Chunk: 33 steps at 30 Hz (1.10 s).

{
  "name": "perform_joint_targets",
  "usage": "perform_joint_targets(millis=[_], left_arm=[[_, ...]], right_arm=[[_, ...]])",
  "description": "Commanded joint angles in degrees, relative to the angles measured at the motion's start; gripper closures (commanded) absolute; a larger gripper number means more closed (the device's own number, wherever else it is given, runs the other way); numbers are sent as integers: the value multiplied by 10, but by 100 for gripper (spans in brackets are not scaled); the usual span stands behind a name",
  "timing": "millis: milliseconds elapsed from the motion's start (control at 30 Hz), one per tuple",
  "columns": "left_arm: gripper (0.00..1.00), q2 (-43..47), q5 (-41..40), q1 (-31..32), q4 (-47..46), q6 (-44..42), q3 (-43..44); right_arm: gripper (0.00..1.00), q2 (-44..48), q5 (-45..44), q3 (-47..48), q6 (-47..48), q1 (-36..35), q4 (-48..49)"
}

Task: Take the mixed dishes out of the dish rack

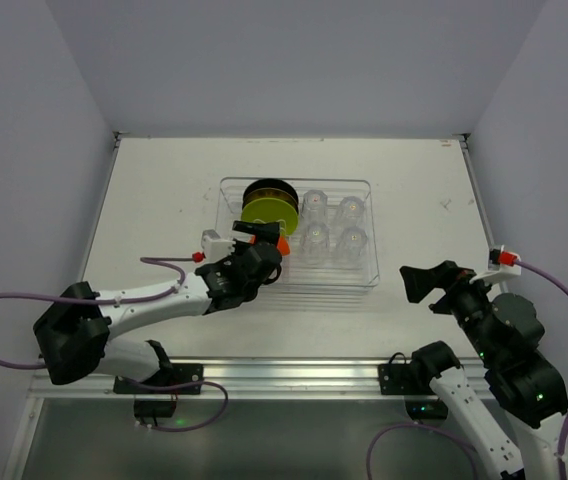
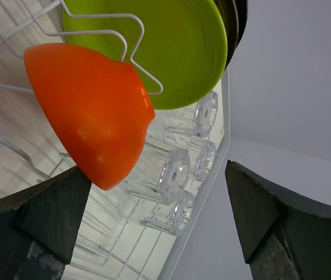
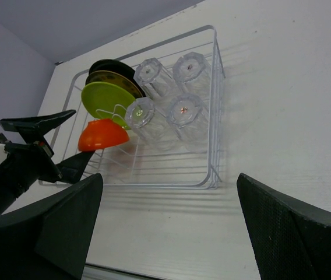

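The small orange-red bowl (image 2: 90,111) lies tilted on its side in the dish rack (image 3: 217,87), at the mouth of the left gripper (image 2: 157,175). Its rim is nearest the gripper's own left finger, though contact cannot be confirmed. The jaws are spread wide and hold nothing.

The step in hand looks like grasping this bowl. It is glossy, smooth and curved, so it would likely slip out of a pinch across its belly. A better grip probably puts one finger inside the rim and one outside. The lift should then draw the bowl back toward the gripper and up, free of the thin white wire loop that crosses its far side.

Just beyond the bowl, a yellow-green plate (image 2: 177,46) stands on edge in the wire slots, matte and flat-faced. A brown plate and then a black one stand right behind it (only their rims show from the left wrist). To the right of the fingers stand four clear tumblers (image 3: 186,111), faceted and upside down, packed in a square.

The rack is a low clear-walled rectangle on a pale table (image 1: 164,180). The right gripper (image 3: 170,178) hangs well apart from it, jaws spread and unladen.
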<state>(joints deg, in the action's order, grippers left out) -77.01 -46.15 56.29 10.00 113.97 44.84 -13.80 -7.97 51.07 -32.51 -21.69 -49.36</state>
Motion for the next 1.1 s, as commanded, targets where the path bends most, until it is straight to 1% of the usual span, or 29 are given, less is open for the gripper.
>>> perform_joint_targets(millis=[0,300,467,500,533,733,767,800,833,900,1033,1067], left_arm=[[0,-13,-26,-14,-48,41,-23],[0,-28,-24,-24,-68,48,-22],[2,-40,-25,-27,-90,57,-28],[3,-43,-28,-27,-128,50,-32],[4,-45,-30,-27,-143,44,-40],[6,-48,-51,-27,-200,32,-55],[7,-47,-58,-27,-212,23,-56],[7,-49,-62,-27,-238,-3,-57],[7,-52,-63,-27,-237,-4,-55],[10,-59,-65,-27,-241,13,-56],[18,-60,-68,-27,-261,-1,-63],[18,-60,-68,-27,-261,-3,-63]], right_arm=[[1,-3,1,-3,13,1,10],[1,-11,-3,3,17,1,10],[1,-15,-2,4,19,1,10],[1,-15,-2,5,20,1,11],[1,-15,-2,5,20,2,10],[1,-19,6,4,21,1,10],[1,-19,8,3,20,2,10],[1,-21,12,1,21,1,11],[1,-25,14,0,21,2,14],[1,-26,18,-4,19,1,16],[1,-27,25,-11,19,1,23],[1,-26,24,-11,20,1,23]])
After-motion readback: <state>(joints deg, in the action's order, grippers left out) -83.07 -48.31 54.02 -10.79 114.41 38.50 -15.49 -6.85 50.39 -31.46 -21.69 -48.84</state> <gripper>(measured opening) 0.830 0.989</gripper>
